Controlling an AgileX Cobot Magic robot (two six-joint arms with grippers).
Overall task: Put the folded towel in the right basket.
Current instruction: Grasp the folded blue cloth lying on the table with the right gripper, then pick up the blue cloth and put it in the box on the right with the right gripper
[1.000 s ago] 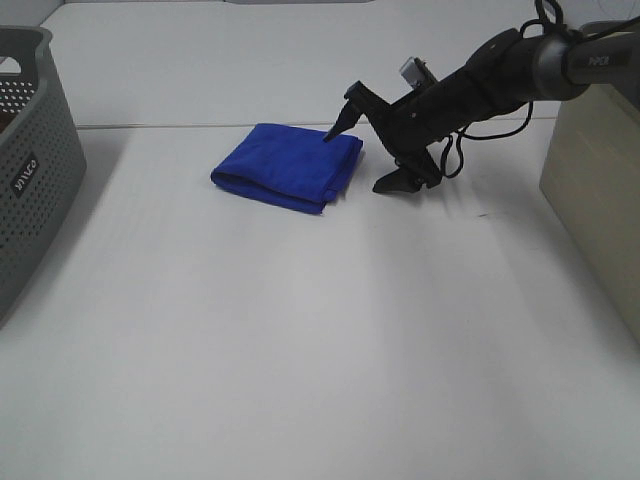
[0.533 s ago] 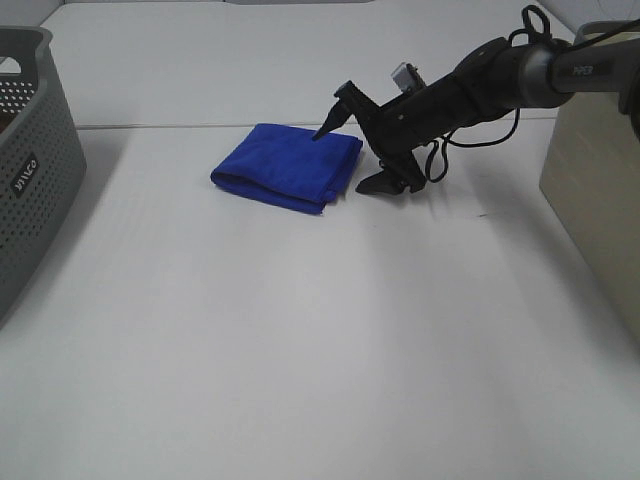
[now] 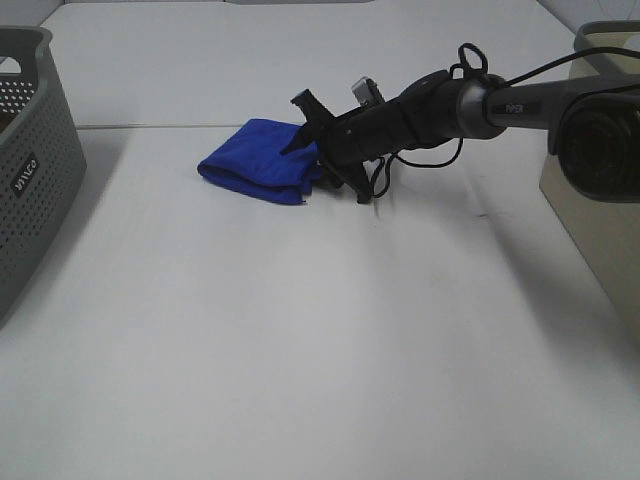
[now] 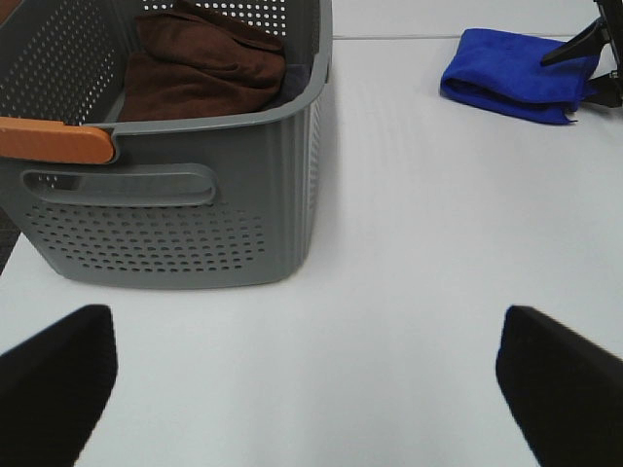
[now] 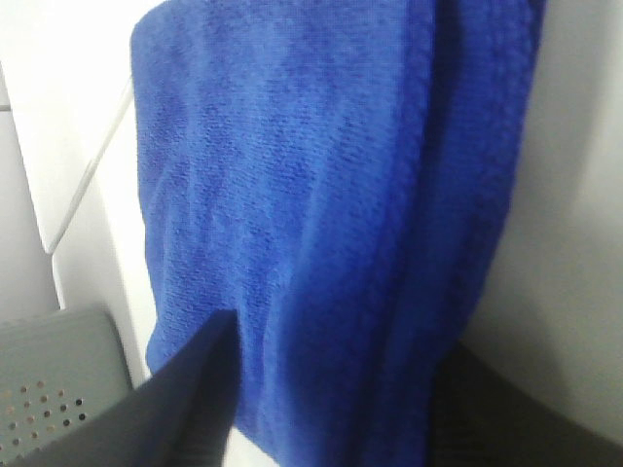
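Observation:
The folded blue towel (image 3: 250, 162) lies at the back middle of the white table; it also shows in the left wrist view (image 4: 516, 73) and fills the right wrist view (image 5: 321, 195). My right gripper (image 3: 325, 170) is half open and closing, with one finger over the towel's right edge and the other low beside it, so the jaws straddle that edge. The right basket (image 3: 600, 190) is beige and stands at the table's right edge, partly cut off. My left gripper (image 4: 311, 379) is open and empty, out of the exterior view.
A grey perforated basket (image 3: 30, 170) stands at the left edge, with a brown towel (image 4: 204, 63) inside it. The right arm's cable (image 3: 470, 60) loops above the arm.
My right gripper has moved left onto the towel's right edge. The towel has been pushed a little to the left and bunched up there.

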